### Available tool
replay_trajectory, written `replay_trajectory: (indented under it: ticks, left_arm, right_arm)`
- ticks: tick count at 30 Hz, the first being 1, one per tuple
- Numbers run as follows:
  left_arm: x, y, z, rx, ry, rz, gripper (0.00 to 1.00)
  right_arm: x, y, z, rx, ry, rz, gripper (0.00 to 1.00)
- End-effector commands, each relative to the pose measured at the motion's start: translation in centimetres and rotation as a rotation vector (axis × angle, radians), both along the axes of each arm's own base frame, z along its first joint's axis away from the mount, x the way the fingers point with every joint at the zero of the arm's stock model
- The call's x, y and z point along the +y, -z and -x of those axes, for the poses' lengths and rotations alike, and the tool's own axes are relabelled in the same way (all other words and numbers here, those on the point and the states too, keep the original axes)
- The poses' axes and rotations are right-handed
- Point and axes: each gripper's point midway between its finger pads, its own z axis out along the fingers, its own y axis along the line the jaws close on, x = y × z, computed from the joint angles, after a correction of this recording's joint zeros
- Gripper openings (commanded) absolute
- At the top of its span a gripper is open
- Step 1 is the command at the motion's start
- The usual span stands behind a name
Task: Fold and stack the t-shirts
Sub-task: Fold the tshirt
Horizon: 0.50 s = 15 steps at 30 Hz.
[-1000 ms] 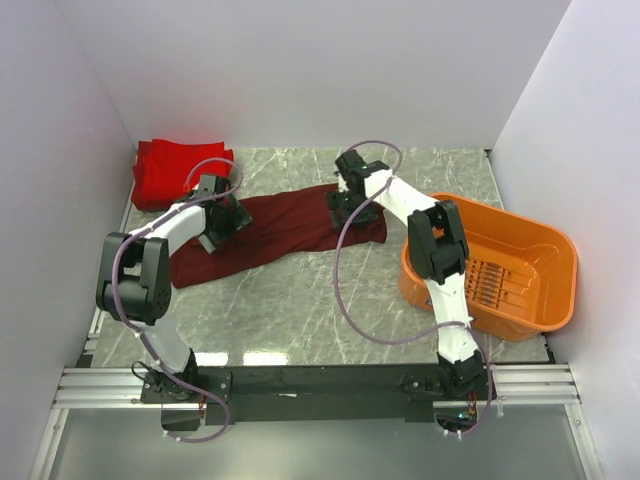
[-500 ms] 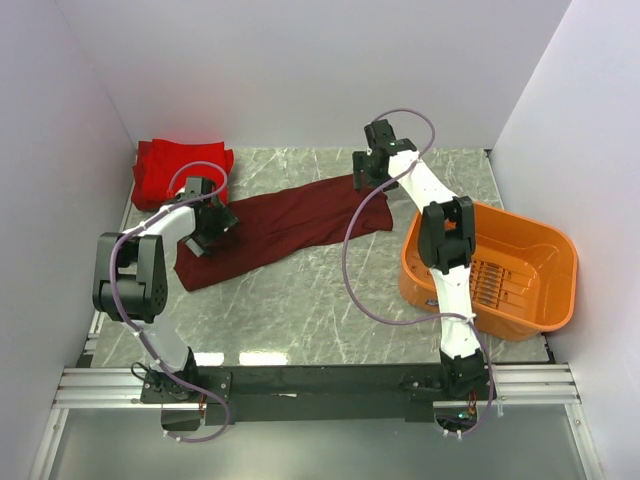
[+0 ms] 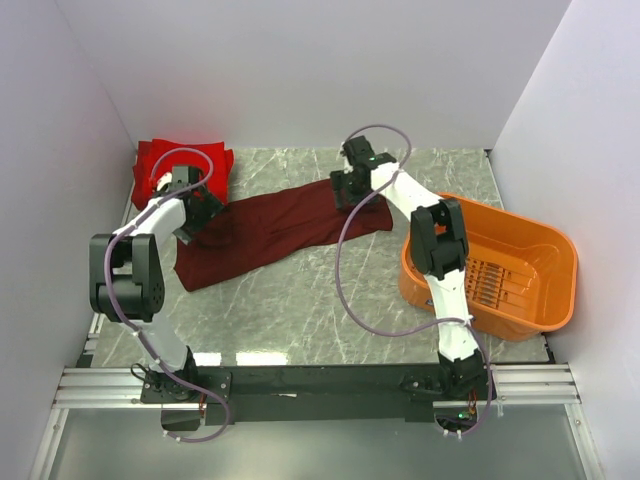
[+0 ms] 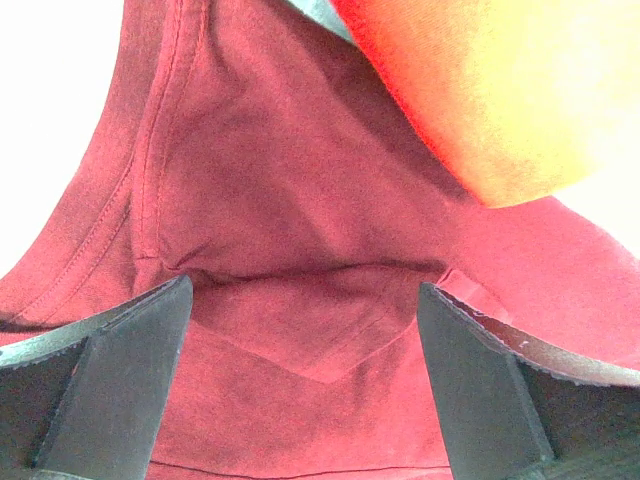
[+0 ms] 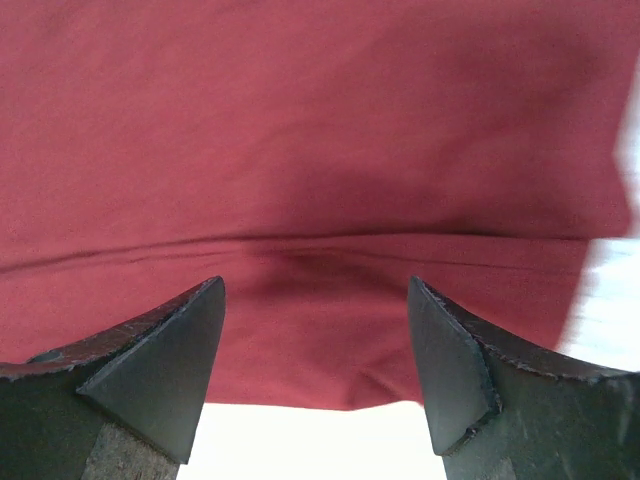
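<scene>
1. since the maroon t-shirt (image 3: 280,225) lies spread on the tabletop (image 3: 300,310) with its long axis slanting from near left to far right, each hand has one end of it: the left hand (image 3: 194,206) sits over the far edge at the left end, the right hand (image 3: 347,190) over the far edge at the right end.
2. both wrist views show the fingers spread wide with maroon cloth flat under the gap; neither hand pinches anything.
3. the bright red t-shirts (image 3: 165,165) are piled in the far-left corner, just beside the left hand; the orange basket (image 3: 560,290) stands to the right, apart from the cloth.
4. as i judge it, the coming move is a grasp of that far long edge at both ends, to draw it over toward the near edge.
5. against half a second ago, the right hand has come leftward and nearer, from beyond the cloth onto it; the left hand has shifted toward the red pile; the shirt lies much as it did.
</scene>
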Motion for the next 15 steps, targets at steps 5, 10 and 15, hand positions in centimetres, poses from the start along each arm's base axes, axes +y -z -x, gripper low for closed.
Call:
replay_trajectory:
  ticks: [5, 10, 15]
  left_arm:
    - [-0.7, -2.0, -1.1, -0.072, 0.008, 0.034, 1.0]
    - [-6.5, -2.2, -0.6, -0.096, 0.191, 0.155, 0.99]
    - [-10.2, -0.7, 0.9, -0.017, 0.267, 0.192, 0.99]
  right_arm:
    - [3.7, -2.4, 1.8, -0.04, -0.093, -0.073, 0.8]
    - [3.0, -1.4, 2.7, -0.016, -0.056, -0.075, 0.8]
    - [2.6, 0.6, 3.9, 0.054, -0.035, -0.1, 0.8]
